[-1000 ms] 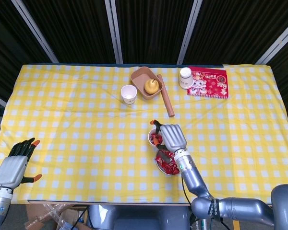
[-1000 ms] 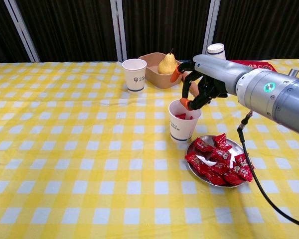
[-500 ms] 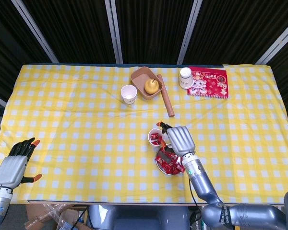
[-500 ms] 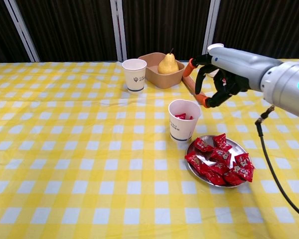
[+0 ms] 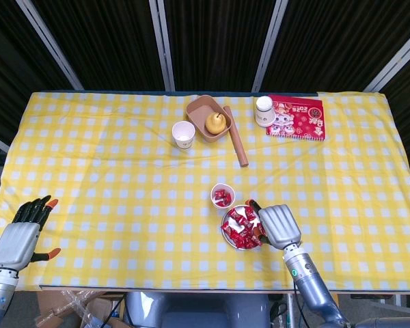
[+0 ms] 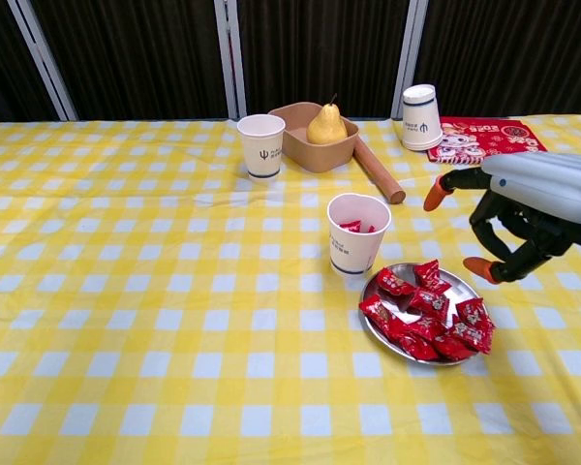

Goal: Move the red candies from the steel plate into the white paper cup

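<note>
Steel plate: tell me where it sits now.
The steel plate sits right of centre in the chest view, just right of the candy-filled paper cup, below the right hand.

Red candies [image 6: 428, 316] fill a silvery steel plate [image 6: 458, 282] at four o'clock of the white paper cup [image 6: 356, 234], all on a yellow-and-white checked tablecloth [image 6: 145, 291].

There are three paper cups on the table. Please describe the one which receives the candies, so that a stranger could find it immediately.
On the yellow checked tablecloth, find the steel plate of red candies near the front edge. The white paper cup stands upright just beside its far-left rim. Unlike the empty cup by the pear tray and the upturned cup by the red booklet, it holds red candies.
</note>
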You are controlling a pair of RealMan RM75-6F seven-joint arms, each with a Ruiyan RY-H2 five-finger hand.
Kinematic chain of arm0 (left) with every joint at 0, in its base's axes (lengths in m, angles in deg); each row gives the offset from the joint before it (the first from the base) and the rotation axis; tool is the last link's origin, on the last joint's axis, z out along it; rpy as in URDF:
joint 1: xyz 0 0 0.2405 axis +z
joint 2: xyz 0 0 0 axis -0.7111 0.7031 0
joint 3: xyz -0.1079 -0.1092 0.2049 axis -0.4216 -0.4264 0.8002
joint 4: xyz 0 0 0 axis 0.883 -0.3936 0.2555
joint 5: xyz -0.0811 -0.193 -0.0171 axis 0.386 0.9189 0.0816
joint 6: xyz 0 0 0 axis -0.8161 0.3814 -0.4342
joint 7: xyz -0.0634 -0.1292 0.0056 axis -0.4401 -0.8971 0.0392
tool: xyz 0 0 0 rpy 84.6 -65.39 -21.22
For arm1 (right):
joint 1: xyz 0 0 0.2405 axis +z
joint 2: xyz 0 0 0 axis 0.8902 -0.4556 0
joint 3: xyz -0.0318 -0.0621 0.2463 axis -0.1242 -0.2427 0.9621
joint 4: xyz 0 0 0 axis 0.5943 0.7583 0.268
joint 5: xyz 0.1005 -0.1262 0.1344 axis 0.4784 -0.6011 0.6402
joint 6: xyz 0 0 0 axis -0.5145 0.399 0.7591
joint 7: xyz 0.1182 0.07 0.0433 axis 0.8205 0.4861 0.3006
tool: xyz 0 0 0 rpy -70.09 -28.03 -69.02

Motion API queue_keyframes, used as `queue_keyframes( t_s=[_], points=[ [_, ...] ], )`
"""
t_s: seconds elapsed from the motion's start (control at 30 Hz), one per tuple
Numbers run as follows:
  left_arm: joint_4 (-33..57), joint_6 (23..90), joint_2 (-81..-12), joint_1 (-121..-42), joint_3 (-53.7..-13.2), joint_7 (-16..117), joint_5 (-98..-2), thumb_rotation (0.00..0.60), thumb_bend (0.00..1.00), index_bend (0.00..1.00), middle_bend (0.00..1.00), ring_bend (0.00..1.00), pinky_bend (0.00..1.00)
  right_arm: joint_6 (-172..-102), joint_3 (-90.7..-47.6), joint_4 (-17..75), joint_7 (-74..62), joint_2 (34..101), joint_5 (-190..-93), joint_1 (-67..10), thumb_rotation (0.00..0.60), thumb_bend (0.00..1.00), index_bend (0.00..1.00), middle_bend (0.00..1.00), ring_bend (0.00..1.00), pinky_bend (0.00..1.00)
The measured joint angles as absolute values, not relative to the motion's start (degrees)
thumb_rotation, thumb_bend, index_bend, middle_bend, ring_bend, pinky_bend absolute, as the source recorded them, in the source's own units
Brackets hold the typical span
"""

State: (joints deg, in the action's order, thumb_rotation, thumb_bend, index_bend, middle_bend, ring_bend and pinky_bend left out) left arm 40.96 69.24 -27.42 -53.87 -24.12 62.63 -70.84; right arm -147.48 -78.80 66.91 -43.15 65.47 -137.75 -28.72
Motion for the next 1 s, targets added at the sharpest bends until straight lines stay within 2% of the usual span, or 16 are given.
queue_keyframes(
  t_s=[0.27, 0.73, 1.0],
  points=[
    [40.65, 69.91, -27.84, -53.57, -24.11, 62.81, -71.25, 0.600, 0.00, 0.00, 0.00, 0.00, 0.00, -148.58, -80.48, 66.50, -47.97, 69.08, -137.74, -30.12, 0.600, 0.40, 0.28, 0.87, 0.96, 1.00],
    [40.40, 70.14, -28.01, -53.43, -24.19, 62.60, -71.56, 0.600, 0.00, 0.00, 0.00, 0.00, 0.00, -147.68, -80.38, 61.08, -49.89, 73.58, -135.75, -31.72, 0.600, 0.33, 0.31, 0.87, 0.97, 1.00],
    [40.37, 70.43, -28.09, -53.31, -24.22, 62.23, -71.93, 0.600, 0.00, 0.00, 0.00, 0.00, 0.00, -146.93, -79.51, 60.38, -48.66, 75.16, -136.45, -32.19, 0.600, 0.33, 0.31, 0.87, 0.97, 1.00]
  ],
)
